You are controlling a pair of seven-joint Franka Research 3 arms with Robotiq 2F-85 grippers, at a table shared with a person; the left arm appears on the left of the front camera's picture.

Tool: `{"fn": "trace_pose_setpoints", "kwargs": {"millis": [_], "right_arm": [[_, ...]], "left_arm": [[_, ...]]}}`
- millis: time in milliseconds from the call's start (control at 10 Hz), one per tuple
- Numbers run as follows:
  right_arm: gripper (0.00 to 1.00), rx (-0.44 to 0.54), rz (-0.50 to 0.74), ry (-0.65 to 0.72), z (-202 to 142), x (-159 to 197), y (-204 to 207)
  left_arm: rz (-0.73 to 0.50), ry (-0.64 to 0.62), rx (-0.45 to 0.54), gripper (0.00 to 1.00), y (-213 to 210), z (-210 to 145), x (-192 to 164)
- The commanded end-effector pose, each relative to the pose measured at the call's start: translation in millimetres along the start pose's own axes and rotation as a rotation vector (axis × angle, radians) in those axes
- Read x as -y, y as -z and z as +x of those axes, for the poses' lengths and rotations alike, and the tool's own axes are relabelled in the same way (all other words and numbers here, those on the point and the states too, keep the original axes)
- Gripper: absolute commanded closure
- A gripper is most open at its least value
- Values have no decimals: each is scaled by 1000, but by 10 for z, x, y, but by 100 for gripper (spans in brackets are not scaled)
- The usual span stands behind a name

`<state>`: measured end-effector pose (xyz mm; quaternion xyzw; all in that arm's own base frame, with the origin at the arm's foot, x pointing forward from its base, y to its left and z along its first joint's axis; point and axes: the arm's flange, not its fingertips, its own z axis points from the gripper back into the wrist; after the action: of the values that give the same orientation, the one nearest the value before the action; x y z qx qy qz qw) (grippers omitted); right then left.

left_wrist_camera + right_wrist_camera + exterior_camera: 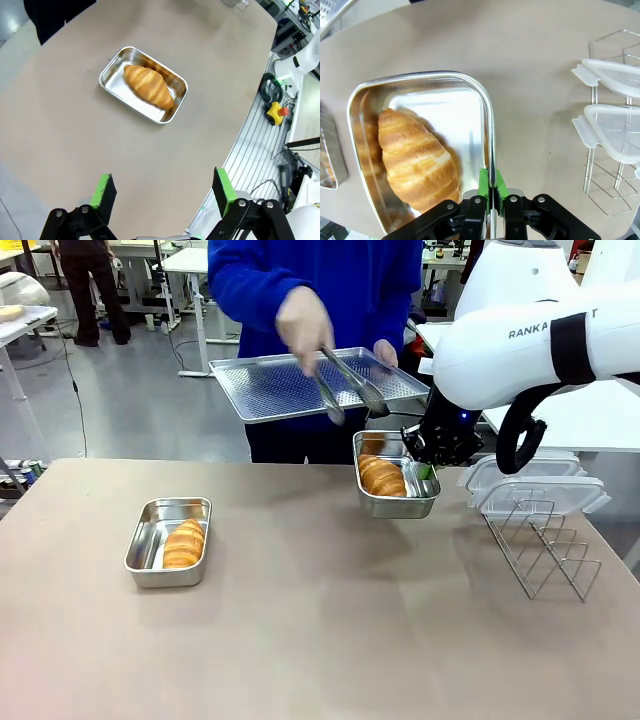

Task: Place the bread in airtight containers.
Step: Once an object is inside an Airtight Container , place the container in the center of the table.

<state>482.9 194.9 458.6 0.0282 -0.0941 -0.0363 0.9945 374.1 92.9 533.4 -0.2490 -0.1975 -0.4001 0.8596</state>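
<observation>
Wide bare desk (330, 640) through the middle and along the near edge, with open room between the two tins. Toward the right edge, wire rack (545, 555) with two clear lids (535, 485) resting on top, just beside the right tin (400, 508). Beyond the far edge, perforated tray (270, 390) held by a person, with tongs (345, 390) in the person's hand (303, 325) above that tin.

Right end effector (490, 186): clenched, green pads (483, 182) pinching the right tin's long wall, one finger inside and one outside. Holds the tin near the far desk edge, apparently raised, with a shadow on the desk below. Right roll (417, 160) lying inside, just beside the pads.

Left end effector (165, 192): released, fingers (104, 190) spread wide with nothing between them. Hangs over bare desk, well apart from the left tin (116, 80). Left tin flat on the desk, left of centre, with the left roll (148, 86) lying diagonally inside. Both tins open-topped.
</observation>
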Motion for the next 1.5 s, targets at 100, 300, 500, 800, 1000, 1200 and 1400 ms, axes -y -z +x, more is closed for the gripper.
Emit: {"fn": "trace_pose_setpoints", "kwargs": {"millis": [100,300,500,800,1000,1200,1400], "right_arm": [[95,10,-3,11,-8,-16,-28],[95,10,-3,11,-8,-16,-28],[95,32,-11,40,64,66,125],[95,83,-37,29,66,253,569],[95,72,-43,22,13,383,855],[95,24,-55,18,-27,440,1067],[95,-5,-50,17,-61,416,1203]], "left_arm": [[-3,11,-9,0,-13,-3,-7],[-3,11,-9,0,-13,-3,-7],[-3,11,-9,0,-13,-3,-7],[-3,11,-9,0,-13,-3,-7],[-3,11,-9,0,-13,-3,-7],[-3,11,-9,0,-13,-3,-7],[-3,11,-9,0,-13,-3,-7]]}}
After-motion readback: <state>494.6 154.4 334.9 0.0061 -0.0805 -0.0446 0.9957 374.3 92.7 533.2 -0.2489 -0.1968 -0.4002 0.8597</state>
